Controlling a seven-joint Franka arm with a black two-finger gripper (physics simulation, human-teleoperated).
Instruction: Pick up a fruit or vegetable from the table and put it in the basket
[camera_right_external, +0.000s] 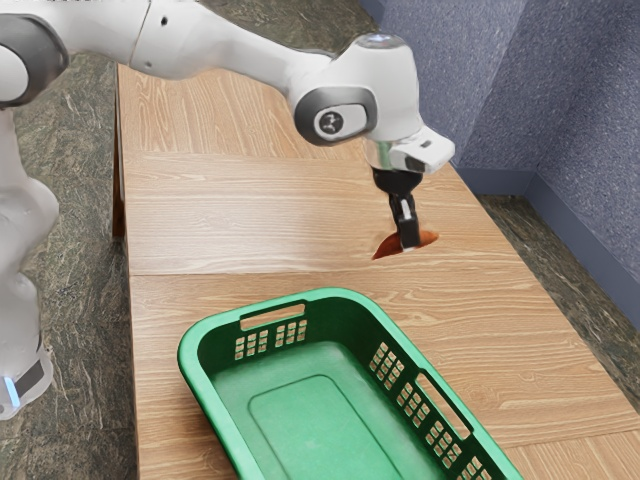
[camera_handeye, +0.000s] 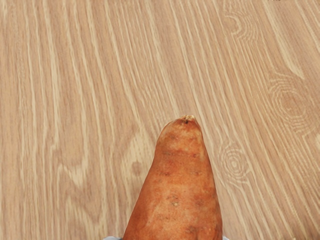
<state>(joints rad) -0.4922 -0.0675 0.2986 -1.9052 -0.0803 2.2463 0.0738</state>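
Your black two-finger gripper (camera_right_external: 409, 241) points down over the wooden table (camera_right_external: 230, 215), nearer the table edge on the exterior view's right than the one on its left. Its jaws are closed on the task's thing, a reddish-orange sweet potato (camera_right_external: 388, 246) with rough, mottled skin and a tapering end; you have it pinched from both flanks near its middle, with an end sticking out on either side of the grip. You can't tell from here whether its underside touches the table.

In the wrist view, you see its narrow end, tipped with a pale, dry stub, reaching out from the grip over light brown wood grain.

Your green plastic basket (camera_right_external: 188, 358) stands upright on the table, near the table edge on the exterior view's left. It has rounded corners, slotted handles and small square holes in its walls. You have the sweet potato outside the basket, apart from its rim, beyond it toward the table edge at the exterior view's upper right.
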